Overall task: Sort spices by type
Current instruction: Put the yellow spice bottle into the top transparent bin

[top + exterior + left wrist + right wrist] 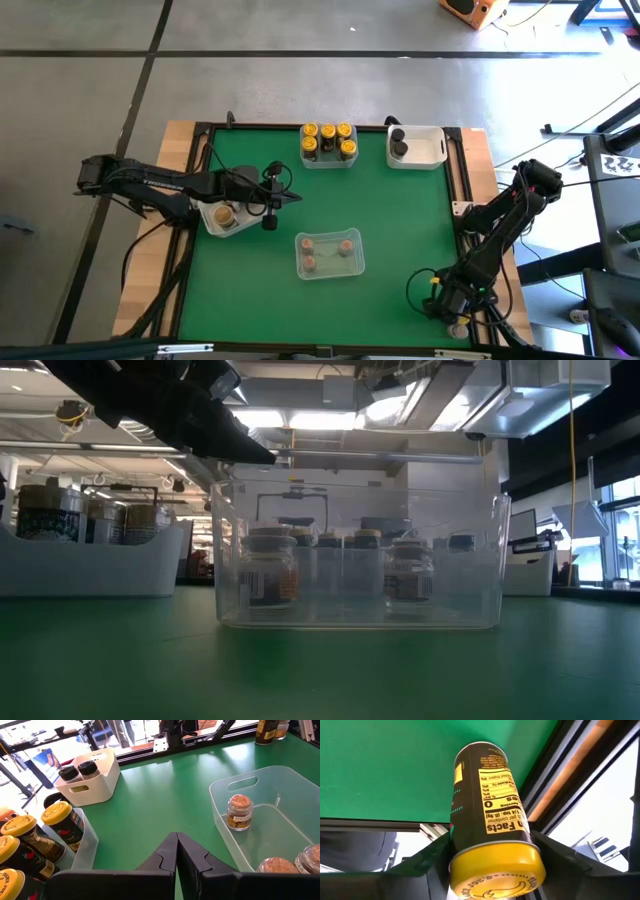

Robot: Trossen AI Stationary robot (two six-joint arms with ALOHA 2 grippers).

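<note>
My right gripper [492,857] is at the table's near right corner [457,320], shut on a spice jar [487,810] with a bright yellow lid and a dark body. My left gripper [176,847] is shut and holds nothing; it hovers over the green mat [275,196], beside a pale tub [228,216] with three tan-lidded jars. A clear tub [328,254] holds three pinkish-brown-lidded jars. A far clear tub [328,146] holds several yellow-lidded jars. A white tub [415,147] holds two dark-lidded jars. My right gripper pinches the yellow-lidded jar between its two fingers, one on each side of the body just below the lid [470,847]. The jar lies along the fingers, with the lid [495,872] toward the wrist and the base pointing toward the mat.
A black frame rail [462,190] and wooden border run along the mat's right side, close to my right arm. Bare green mat lies between the tubs [400,220]. In the low view the clear tub [355,555] stands in front, with my left arm [170,405] above it.
</note>
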